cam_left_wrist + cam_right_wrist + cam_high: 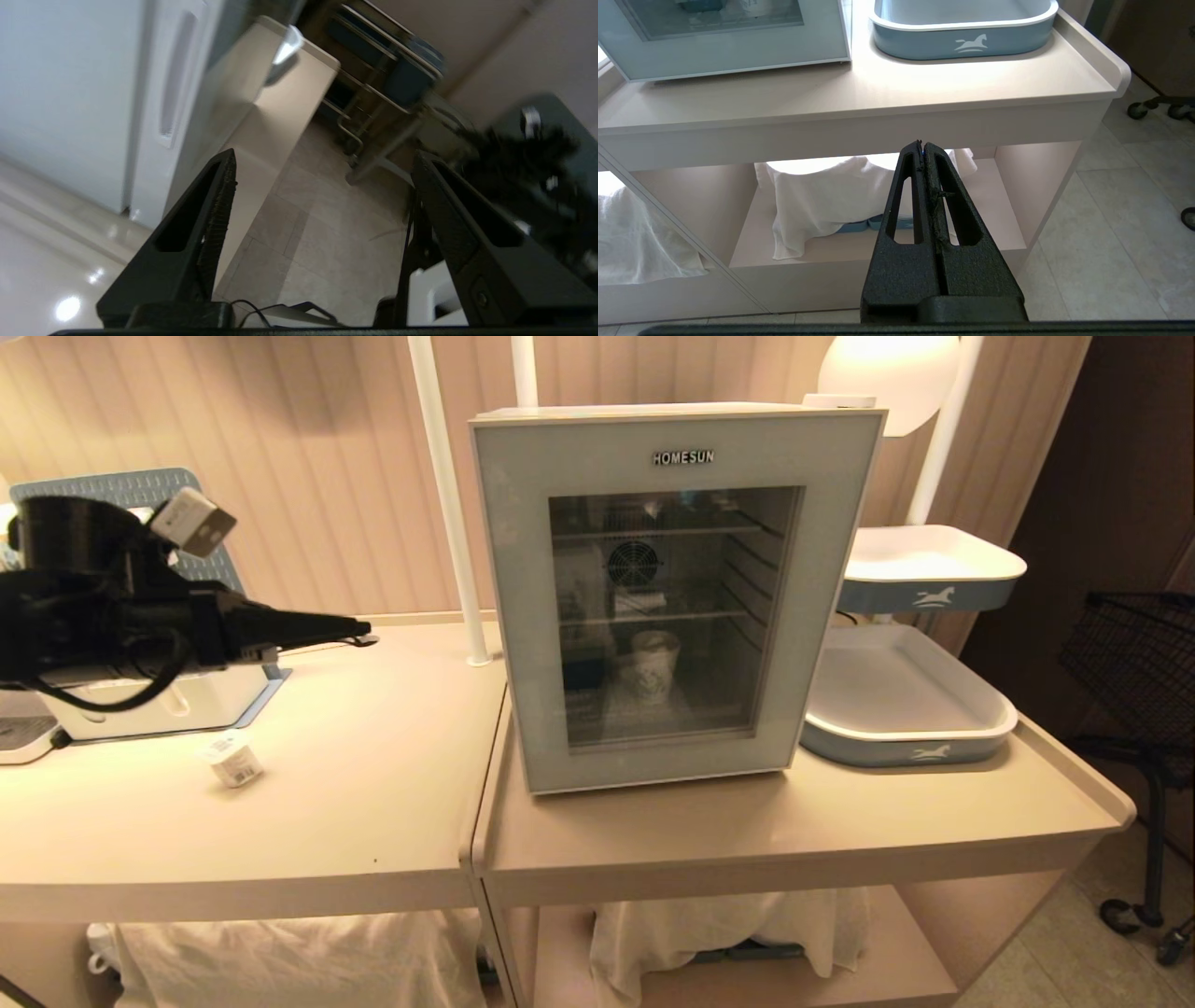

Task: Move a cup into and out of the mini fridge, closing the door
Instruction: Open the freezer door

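Left gripper [359, 637]: jaws spread, empty, left of mini fridge [677, 588]. Cup [653, 665] inside behind shut door [523, 616]: light, probably crushable; grasp mid-wall. Right gripper [923, 144]: clenched, empty.

Mini fridge [677, 415]: white box, upright on the right-hand tabletop, near its left and back edges. Door [509, 616]: pale grey-blue frame, glass window, "HOMESUN" lettering, shut. Cup [653, 665]: small, white, faint print, upright on the fridge's floor, below the lowest wire shelf, behind the glass.
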Robot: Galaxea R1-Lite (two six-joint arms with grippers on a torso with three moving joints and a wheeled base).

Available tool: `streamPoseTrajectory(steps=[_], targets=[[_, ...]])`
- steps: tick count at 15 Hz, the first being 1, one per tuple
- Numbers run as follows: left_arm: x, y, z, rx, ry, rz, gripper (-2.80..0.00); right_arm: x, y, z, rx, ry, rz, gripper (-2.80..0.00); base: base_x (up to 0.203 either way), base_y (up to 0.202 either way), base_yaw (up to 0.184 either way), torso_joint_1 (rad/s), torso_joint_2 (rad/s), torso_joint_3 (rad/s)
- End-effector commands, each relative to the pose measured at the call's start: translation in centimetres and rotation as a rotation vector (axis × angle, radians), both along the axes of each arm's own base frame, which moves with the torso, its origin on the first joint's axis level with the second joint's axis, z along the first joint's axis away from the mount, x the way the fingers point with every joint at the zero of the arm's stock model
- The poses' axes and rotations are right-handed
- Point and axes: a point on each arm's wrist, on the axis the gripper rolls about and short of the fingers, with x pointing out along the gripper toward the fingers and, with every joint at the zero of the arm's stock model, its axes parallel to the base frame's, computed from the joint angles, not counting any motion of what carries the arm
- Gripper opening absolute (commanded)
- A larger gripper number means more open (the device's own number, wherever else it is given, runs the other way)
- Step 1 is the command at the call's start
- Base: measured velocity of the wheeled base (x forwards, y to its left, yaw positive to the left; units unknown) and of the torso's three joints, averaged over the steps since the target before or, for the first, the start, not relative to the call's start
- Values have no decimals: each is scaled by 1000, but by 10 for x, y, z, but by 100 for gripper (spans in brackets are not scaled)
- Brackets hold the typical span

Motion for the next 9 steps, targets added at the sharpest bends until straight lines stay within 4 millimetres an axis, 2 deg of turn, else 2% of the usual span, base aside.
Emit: streamPoseTrajectory(steps=[1,4,6,9], targets=[[18,-14,-47,-5,-14,-90,0,0,0,0,-1,2,0,-280,0,0,0,0,0,0],[19,-54,-60,38,-85,-176,0,0,0,0,0,2,-3,-280,0,0,0,0,0,0],[27,-74,-64,129,-121,-125,0,0,0,-1,0,2,-3,-280,0,0,0,0,0,0],[35,-81,-66,184,-148,-67,0,0,0,-1,0,2,-3,-280,0,0,0,0,0,0]])
